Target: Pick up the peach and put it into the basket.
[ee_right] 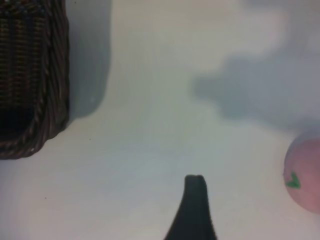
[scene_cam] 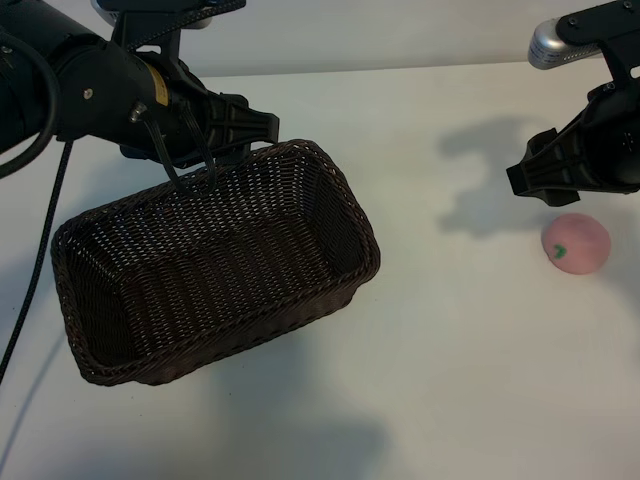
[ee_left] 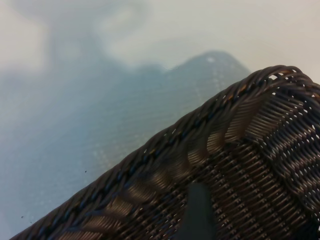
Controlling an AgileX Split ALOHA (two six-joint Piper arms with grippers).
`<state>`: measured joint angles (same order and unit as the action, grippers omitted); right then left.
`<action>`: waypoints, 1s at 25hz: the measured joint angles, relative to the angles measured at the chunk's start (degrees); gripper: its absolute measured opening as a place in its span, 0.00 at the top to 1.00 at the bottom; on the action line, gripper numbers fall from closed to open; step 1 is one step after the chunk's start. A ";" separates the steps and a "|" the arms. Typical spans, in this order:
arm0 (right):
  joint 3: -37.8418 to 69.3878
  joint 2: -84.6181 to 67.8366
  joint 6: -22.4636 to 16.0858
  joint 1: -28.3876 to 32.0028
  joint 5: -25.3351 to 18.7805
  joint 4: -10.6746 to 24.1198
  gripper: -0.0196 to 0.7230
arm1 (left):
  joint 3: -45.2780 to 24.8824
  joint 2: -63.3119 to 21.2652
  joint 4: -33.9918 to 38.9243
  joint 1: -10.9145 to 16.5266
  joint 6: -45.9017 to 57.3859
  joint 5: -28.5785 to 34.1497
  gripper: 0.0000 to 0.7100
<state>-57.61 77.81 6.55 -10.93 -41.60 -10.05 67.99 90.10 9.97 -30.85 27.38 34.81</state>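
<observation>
The pale-pink peach with a green leaf mark lies on the white table at the right; it also shows at the edge of the right wrist view. The dark-brown wicker basket stands left of centre. My left gripper is at the basket's far rim, shut, with its fingertips together above the basket. One finger shows against the inner wall. My right gripper hovers shut just behind and left of the peach, apart from it. Only one of its fingers shows.
A black cable hangs from the left arm past the basket's left end. The basket's corner lies well away from the peach, with bare white table between them.
</observation>
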 joint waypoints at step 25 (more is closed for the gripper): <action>0.00 0.00 0.00 0.00 -0.21 -0.06 0.19 | 0.00 0.00 0.02 0.00 0.00 -3.90 0.17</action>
<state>-57.61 77.81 6.55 -10.93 -41.81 -10.12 67.99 90.10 9.99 -30.85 27.38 30.91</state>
